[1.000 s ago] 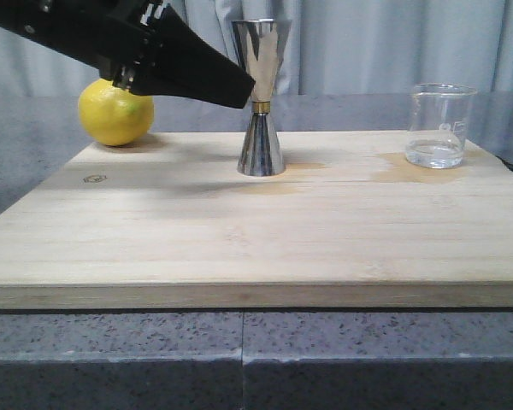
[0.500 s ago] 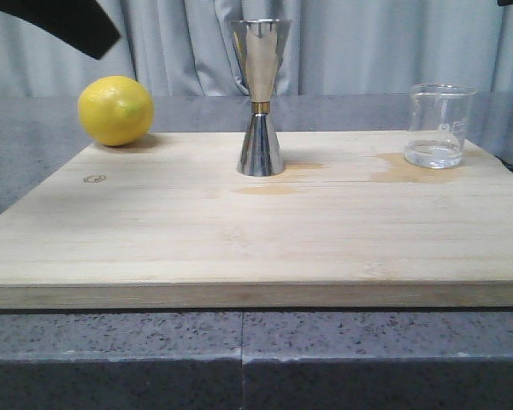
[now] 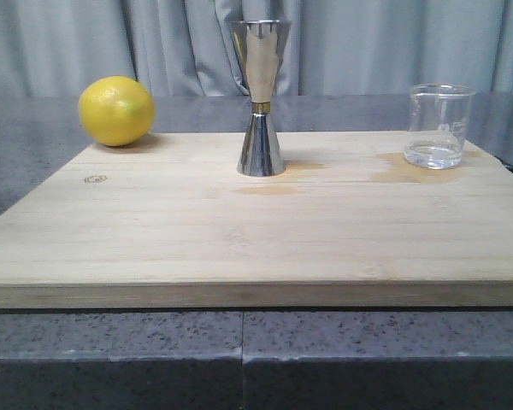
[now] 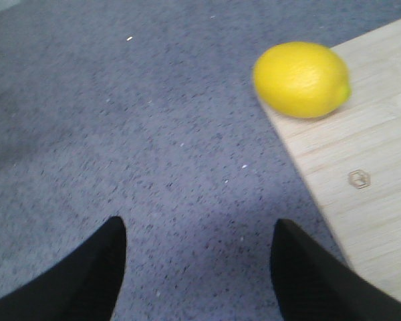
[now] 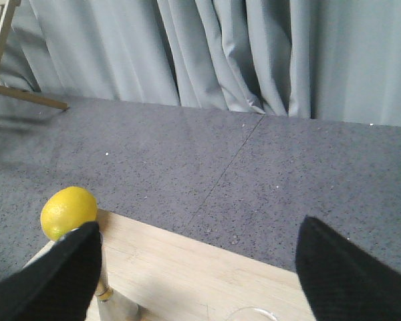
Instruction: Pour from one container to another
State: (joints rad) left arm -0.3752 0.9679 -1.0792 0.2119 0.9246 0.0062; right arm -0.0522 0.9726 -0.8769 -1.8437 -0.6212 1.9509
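The steel jigger (image 3: 260, 98) is standing up straight in the middle of the wooden board (image 3: 256, 239), near the back edge. Well off to the right of the jigger, the little glass beaker (image 3: 439, 125) is sitting upright by the board's right back corner, with a small bit of clear liquid in its bottom. There is a wet-looking patch on the wood between the jigger and the beaker. Far to the left of the jigger, the lemon (image 3: 116, 110) is resting at the board's left back corner.

Nobody is holding anything. The left gripper (image 4: 197, 267) is hanging over the gray counter (image 4: 134, 134), out past the lemon side of the board, with its fingers partly open and nothing between them. The right gripper (image 5: 200, 267) is up high, spread wide and empty, looking out over the board toward the curtain.

I think the job here is pouring from one container into another, and it looks finished. The right arm is the closer one, so it should be coming down around the beaker's middle, squeezing gently because glass is slippery, and keeping it level on the way to the jigger, whose small mouth is going to need a slow tip
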